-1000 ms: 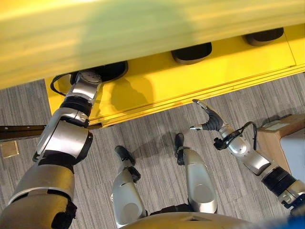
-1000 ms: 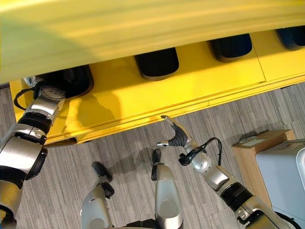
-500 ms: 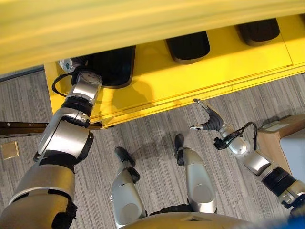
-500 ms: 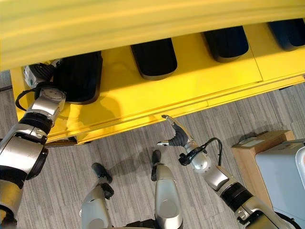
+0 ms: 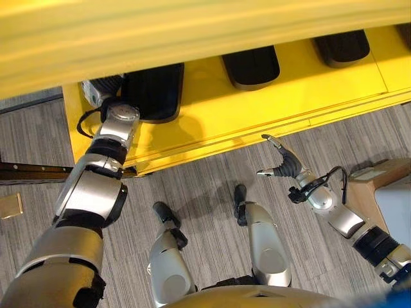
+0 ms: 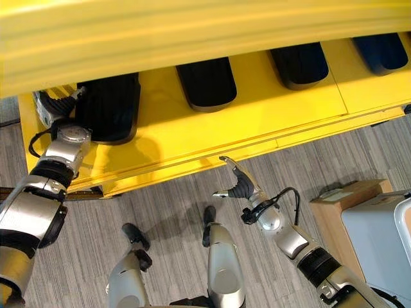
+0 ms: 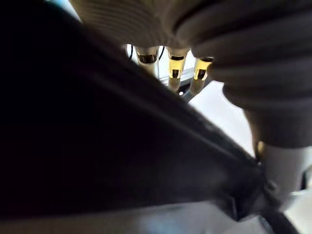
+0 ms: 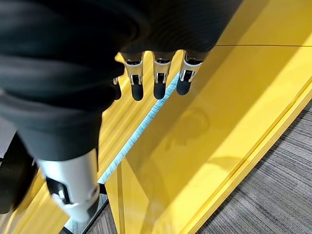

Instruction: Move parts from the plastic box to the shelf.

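A wide black part [image 5: 153, 90] lies at the left end of the yellow shelf [image 5: 302, 90]. My left hand [image 5: 96, 90] is on the shelf against this part's left side. In the left wrist view the black part [image 7: 97, 146] sits outside the open hand, beside the thumb, and it hides the fingertips. My right hand [image 5: 283, 164] hangs open over the carpet just in front of the shelf's edge and holds nothing; its fingers [image 8: 159, 87] are straight.
More black parts [image 5: 251, 65] [image 5: 341, 45] lie in a row along the shelf, with a dark blue one [image 6: 383, 51] at the far right. An upper yellow board [image 5: 192, 32] overhangs the shelf. A pale plastic box [image 6: 379, 237] on a brown stand [image 6: 350, 192] is at the right.
The upper board covers less of the view, so more of the shelf and its parts shows. My left hand has come more into view beside the black part. The right hand is still.
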`<state>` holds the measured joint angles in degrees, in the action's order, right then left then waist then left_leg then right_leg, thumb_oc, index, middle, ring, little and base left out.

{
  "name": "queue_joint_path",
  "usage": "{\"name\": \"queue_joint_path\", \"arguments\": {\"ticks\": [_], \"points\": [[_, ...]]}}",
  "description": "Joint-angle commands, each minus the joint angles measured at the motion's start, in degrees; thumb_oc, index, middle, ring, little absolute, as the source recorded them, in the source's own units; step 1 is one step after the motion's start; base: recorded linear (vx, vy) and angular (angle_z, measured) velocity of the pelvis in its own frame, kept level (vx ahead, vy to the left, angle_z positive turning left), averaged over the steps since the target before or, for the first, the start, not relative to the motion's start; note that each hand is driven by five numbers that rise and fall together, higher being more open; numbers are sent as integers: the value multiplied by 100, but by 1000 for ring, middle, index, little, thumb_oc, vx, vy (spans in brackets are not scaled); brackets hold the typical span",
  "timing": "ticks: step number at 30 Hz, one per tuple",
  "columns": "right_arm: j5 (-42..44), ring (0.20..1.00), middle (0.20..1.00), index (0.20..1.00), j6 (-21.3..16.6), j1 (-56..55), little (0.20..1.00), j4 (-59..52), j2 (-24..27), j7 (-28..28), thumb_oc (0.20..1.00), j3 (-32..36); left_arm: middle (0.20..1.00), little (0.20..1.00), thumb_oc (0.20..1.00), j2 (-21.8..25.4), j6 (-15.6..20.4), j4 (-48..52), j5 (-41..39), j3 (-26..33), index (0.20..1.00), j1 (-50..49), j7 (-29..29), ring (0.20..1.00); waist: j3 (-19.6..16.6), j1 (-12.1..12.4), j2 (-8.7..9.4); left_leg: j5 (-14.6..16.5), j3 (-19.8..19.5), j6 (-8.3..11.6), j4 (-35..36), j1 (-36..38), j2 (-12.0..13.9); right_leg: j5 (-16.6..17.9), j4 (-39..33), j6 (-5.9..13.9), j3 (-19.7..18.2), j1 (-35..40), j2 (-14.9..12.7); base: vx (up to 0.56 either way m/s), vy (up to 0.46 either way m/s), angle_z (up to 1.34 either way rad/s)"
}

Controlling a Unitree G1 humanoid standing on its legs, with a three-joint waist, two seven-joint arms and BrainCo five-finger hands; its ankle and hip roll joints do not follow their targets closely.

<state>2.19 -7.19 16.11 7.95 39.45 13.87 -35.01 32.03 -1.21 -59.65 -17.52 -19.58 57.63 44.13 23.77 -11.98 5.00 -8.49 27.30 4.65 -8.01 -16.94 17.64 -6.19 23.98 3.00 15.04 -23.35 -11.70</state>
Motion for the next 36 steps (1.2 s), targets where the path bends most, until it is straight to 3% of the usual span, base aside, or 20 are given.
{"name": "queue_joint_path", "arguments": {"ticks": [1,19,28,31,36], "points": [[-173,1000,1000,1000,-290,127,1000,-337,-74,50,1000,122,1000,1000,1000,93,47,-85,-300,421,1000,-461,48,1000,275,-20,331,764,84,411,-676,195,102,-67,-488,127,118,350,381,0,0,0],[-346,1000,1000,1000,-238,249,1000,-472,-314,-83,1000,190,1000,1000,1000,-799,549,656,-668,614,1000,-1802,95,1000,193,243,251,677,-81,382,-630,483,91,-59,-598,101,289,840,376,3,-1,0],[-401,1000,1000,1000,-117,622,1000,-578,-308,-269,1000,103,1000,1000,1000,-554,1014,871,-978,867,1000,-1440,278,1000,115,238,105,518,-85,428,-635,547,173,-121,-572,44,312,951,358,18,28,-1],[-395,1000,1000,1000,-158,543,1000,-611,-295,-284,1000,104,1000,1000,1000,-364,1478,1184,-1283,847,1000,-935,139,1000,61,177,65,496,-26,439,-611,572,196,-147,-592,39,320,971,365,7,15,0],[-492,1000,1000,1000,-322,287,1000,-693,-331,-203,1000,120,1000,1000,1000,-455,1778,1678,-1244,705,1000,-1058,-59,1000,48,222,61,471,1,436,-563,617,194,-144,-656,41,373,1050,365,-17,-31,1]]}}
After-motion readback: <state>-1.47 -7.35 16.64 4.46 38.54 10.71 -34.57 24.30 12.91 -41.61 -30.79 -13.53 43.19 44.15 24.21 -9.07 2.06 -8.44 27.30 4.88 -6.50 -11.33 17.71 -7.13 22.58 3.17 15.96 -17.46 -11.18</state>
